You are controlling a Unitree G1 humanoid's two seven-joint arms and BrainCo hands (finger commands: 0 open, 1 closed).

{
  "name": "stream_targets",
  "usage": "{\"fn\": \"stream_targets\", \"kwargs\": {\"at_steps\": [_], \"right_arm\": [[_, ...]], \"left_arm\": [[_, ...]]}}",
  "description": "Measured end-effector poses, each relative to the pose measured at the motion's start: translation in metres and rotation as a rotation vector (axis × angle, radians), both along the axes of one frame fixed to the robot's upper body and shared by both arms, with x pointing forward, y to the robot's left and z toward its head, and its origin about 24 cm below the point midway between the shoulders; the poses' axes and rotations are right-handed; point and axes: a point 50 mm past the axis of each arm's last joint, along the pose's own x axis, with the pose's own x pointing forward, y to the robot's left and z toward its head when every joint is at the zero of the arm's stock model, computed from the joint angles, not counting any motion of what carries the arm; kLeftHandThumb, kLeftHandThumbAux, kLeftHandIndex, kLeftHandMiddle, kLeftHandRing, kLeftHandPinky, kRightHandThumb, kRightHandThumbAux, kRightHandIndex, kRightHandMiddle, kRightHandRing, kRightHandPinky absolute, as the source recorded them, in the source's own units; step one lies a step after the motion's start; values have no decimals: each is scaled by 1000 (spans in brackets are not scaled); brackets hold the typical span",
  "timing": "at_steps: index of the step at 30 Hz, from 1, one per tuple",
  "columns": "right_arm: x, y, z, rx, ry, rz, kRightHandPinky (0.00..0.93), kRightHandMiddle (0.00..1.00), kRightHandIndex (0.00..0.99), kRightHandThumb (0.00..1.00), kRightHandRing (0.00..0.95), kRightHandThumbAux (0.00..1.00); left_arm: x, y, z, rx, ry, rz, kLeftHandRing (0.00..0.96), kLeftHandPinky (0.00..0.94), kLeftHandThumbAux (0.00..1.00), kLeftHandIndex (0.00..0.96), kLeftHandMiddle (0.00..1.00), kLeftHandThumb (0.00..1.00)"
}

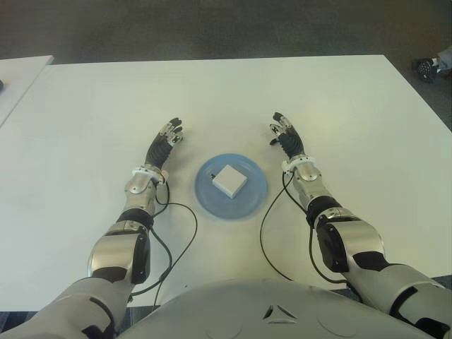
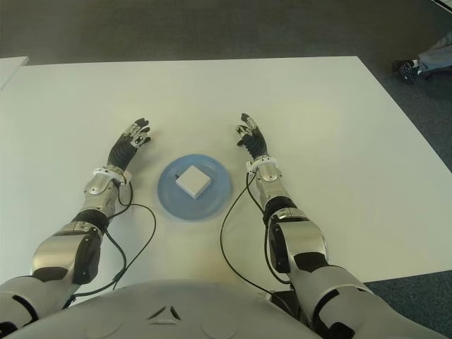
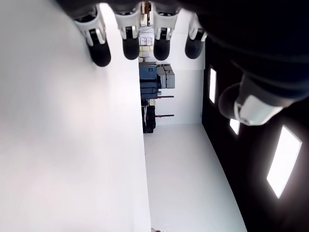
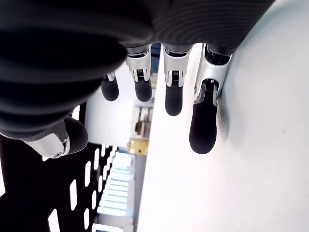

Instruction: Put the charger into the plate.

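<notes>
A white square charger (image 1: 230,180) lies inside the round blue plate (image 1: 212,203), near the middle of the white table (image 1: 353,127). My left hand (image 1: 168,139) shows to the left of the plate, fingers stretched out and holding nothing. On the plate's other side my right hand (image 1: 282,133) is also open and holds nothing. In the wrist views the fingers (image 3: 131,46) of the left hand and the fingers (image 4: 203,123) of the right hand extend straight along the tabletop.
Black cables (image 1: 185,233) run along both forearms over the table's near part. A second white table's edge (image 1: 18,78) shows at far left. A dark shoe (image 1: 426,69) sits on the floor past the table's right corner.
</notes>
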Motion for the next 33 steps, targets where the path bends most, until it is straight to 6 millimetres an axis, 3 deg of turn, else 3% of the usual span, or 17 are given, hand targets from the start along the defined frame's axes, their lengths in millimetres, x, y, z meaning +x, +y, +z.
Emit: {"fn": "stream_targets", "kwargs": {"at_steps": [33], "right_arm": [[0,1,0,2,-1,-2,108,80,0,55,148,435]], "left_arm": [[9,-2,0,8,43,58,0,0,489,0,0,12]]}}
